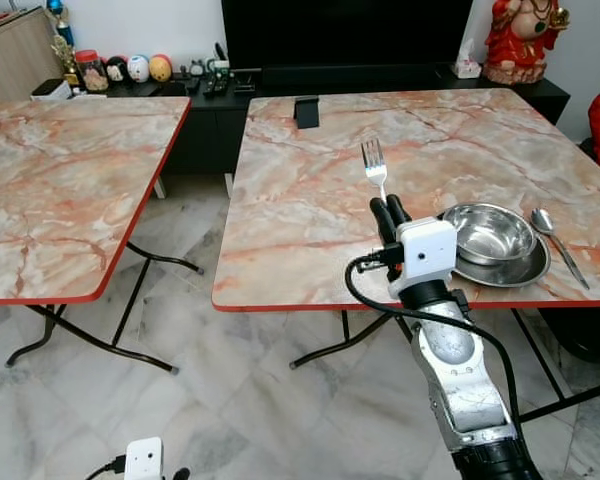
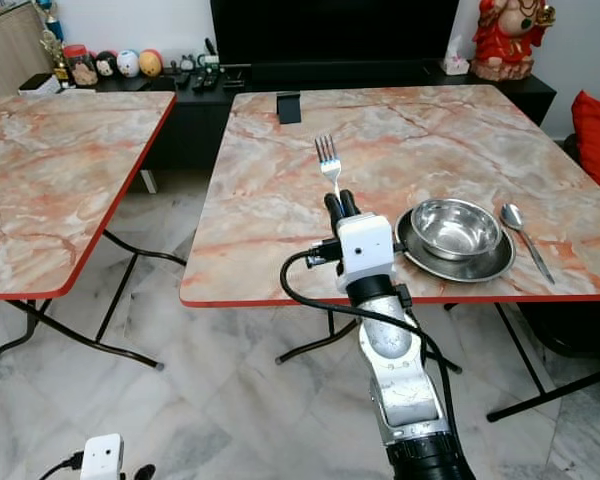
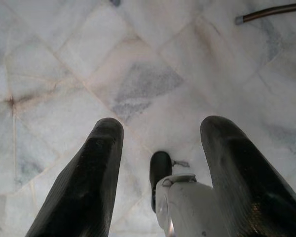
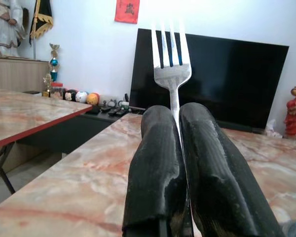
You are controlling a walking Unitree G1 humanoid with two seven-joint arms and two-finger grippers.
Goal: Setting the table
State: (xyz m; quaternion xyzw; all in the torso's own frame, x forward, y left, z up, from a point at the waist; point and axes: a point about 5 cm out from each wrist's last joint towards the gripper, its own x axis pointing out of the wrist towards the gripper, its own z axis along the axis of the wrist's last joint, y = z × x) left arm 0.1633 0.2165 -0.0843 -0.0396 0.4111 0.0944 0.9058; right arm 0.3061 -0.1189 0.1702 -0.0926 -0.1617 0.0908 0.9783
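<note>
The right gripper (image 1: pixel 390 212) pinches the fork (image 1: pixel 374 166) upright, tines toward twelve o'clock, with the plate (image 1: pixel 525 270) and bowl (image 1: pixel 493 233) near at three o'clock.

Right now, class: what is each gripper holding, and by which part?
The right gripper is shut on the fork, pinching its handle, tines pointing up. The left gripper, hanging open over the floor, holds nothing.

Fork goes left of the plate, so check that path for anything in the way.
Nothing visible blocks it. The right gripper holds the silver fork upright above bare marble tabletop, just left of the steel plate.
</note>
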